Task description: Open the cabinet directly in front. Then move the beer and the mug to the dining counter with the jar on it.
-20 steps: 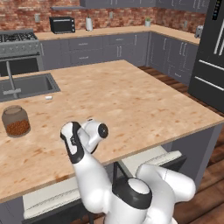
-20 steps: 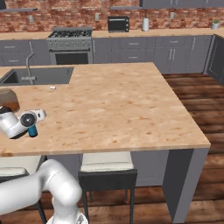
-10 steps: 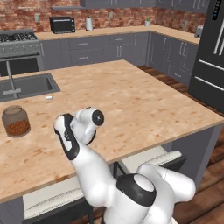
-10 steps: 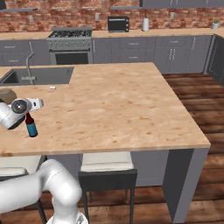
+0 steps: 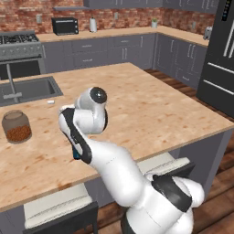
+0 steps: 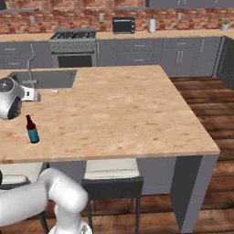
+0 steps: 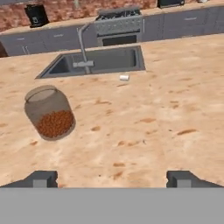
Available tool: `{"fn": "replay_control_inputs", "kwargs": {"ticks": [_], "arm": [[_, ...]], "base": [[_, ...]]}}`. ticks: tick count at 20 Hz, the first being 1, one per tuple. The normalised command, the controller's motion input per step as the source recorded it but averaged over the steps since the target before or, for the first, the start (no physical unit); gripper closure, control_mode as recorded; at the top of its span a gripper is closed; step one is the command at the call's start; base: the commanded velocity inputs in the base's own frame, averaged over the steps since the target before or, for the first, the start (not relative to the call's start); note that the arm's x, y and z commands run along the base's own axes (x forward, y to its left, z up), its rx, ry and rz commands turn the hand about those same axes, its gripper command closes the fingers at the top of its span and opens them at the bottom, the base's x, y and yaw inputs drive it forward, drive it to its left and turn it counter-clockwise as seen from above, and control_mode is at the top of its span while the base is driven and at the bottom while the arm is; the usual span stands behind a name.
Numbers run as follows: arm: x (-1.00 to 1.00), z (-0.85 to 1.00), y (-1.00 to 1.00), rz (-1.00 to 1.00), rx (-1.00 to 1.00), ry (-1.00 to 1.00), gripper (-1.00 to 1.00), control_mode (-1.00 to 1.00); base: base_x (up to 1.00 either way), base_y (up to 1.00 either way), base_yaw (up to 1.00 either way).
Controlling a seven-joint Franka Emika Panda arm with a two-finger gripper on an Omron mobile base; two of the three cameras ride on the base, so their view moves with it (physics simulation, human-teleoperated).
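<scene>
The beer (image 6: 32, 129) stands upright near the front left edge of the dining counter (image 6: 137, 114), free of any grip. In the left base view the arm hides all of the beer (image 5: 76, 156) but a blue sliver. My gripper (image 7: 112, 179) is open wide with nothing between its fingertips (image 7: 41, 178), and looks across the wood top toward the jar (image 7: 49, 112) and the sink (image 7: 96, 61). The jar (image 5: 17, 126) sits left of my hand, well apart from it. My hand (image 6: 28, 94) hovers above and behind the bottle. The mug and the cabinet are out of view.
A faucet (image 7: 82, 46) rises at the sink's near rim, and a small white piece (image 7: 124, 77) lies beside the basin. Stools (image 6: 112, 176) stand under the counter's front edge. A stove (image 6: 73, 45) and microwave (image 6: 123, 25) line the back wall, with a fridge (image 5: 221, 59) at right.
My hand has lifted up and away from the beer, which stays standing where it was. The jaws remain wide open.
</scene>
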Motion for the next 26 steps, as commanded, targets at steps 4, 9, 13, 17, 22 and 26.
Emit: {"fn": "replay_control_inputs", "kwargs": {"ticks": [4, 9, 13, 17, 22, 26], "arm": [[-1.00, 0.33, -0.41, -0.15, -0.01, 0.39, -1.00, -1.00], [-1.00, 0.05, -0.95, -0.03, 0.03, 0.07, -1.00, -1.00], [-1.00, 0.57, -0.94, 0.00, 0.08, 0.02, -1.00, -1.00], [-1.00, 0.98, -0.48, 0.03, 0.01, -0.31, -1.00, -1.00], [-0.95, 0.99, -0.13, 0.01, 0.00, -0.61, -1.00, -1.00], [-0.08, 0.13, 0.00, 0.00, 0.00, -0.09, -1.00, -1.00]], "base": [[0.00, 0.00, 0.00], [0.00, 0.00, 0.00], [0.00, 0.00, 0.00], [0.00, 0.00, 0.00], [0.00, 0.00, 0.00], [0.00, 0.00, 0.00]]}}
